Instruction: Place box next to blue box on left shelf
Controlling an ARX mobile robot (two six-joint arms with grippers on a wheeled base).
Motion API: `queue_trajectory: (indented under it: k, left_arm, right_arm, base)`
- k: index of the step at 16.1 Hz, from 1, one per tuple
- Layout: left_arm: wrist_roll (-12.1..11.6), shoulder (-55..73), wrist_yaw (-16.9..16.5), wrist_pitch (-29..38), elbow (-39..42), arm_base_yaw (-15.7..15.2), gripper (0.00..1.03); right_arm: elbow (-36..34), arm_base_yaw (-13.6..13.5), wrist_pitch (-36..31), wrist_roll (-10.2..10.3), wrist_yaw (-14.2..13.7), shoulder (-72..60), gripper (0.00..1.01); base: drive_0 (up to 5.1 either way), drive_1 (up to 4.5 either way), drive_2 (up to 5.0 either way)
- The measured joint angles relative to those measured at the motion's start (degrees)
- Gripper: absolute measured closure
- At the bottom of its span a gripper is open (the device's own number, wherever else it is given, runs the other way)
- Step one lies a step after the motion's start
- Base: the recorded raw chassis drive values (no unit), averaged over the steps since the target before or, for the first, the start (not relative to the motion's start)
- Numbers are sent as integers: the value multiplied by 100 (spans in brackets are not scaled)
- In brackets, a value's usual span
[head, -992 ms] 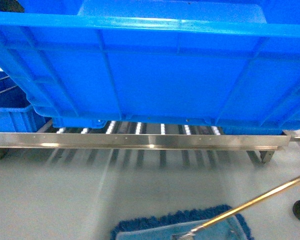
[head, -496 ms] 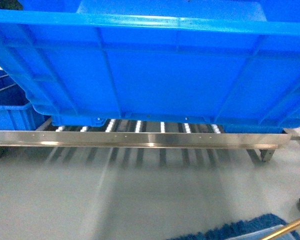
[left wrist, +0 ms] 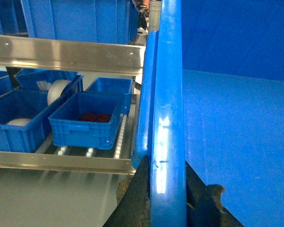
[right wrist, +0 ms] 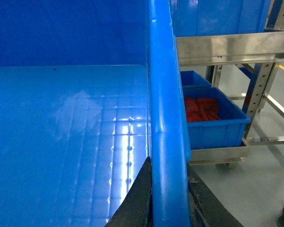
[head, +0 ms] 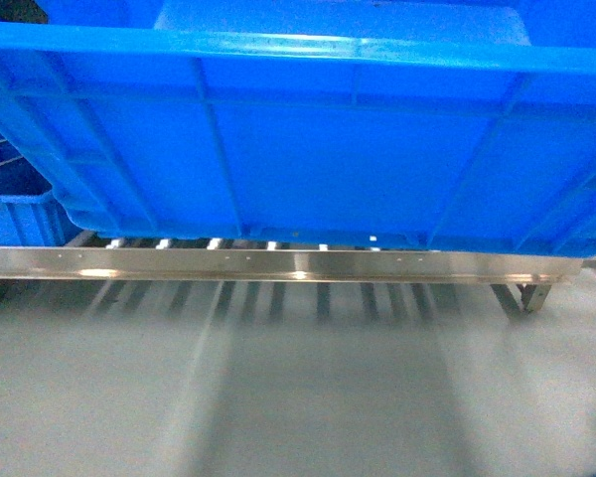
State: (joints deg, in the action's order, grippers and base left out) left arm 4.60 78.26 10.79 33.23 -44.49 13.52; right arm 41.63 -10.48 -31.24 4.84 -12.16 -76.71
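Observation:
The box (head: 308, 149) is a large bright-blue ribbed crate that fills the upper head view. Its underside hangs just above the front lip (head: 278, 263) of the left shelf. My left gripper (left wrist: 166, 184) is shut on the box's left rim (left wrist: 168, 118). On the opposite rim (right wrist: 163, 109) my right gripper (right wrist: 168, 189) is shut too. The blue box (left wrist: 85, 120), smaller and holding red parts, rests on the shelf's white rollers (left wrist: 118, 142) just left of the carried box. In the head view that blue box (head: 15, 214) peeks out at the far left.
More blue bins (left wrist: 19, 113) sit further left on the same level. An upper steel rail (left wrist: 61, 54) carries other blue crates. To the right, a bin of red parts (right wrist: 213, 118) rests beside a perforated steel upright (right wrist: 258, 90). Grey floor (head: 298, 397) lies below.
The shelf's front lip has risen in the head view, and the box's underside now covers most of the rollers. The blue mop and its pole have left the bottom of the view.

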Motion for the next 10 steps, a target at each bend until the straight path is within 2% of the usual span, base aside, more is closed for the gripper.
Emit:
queue_trajectory:
  k: [10]
  left_arm:
    - [11,0,-4,-20,0,0,94]
  right_arm:
    - [0,0,9,0,2,0,92]
  base:
    - [0,0,0]
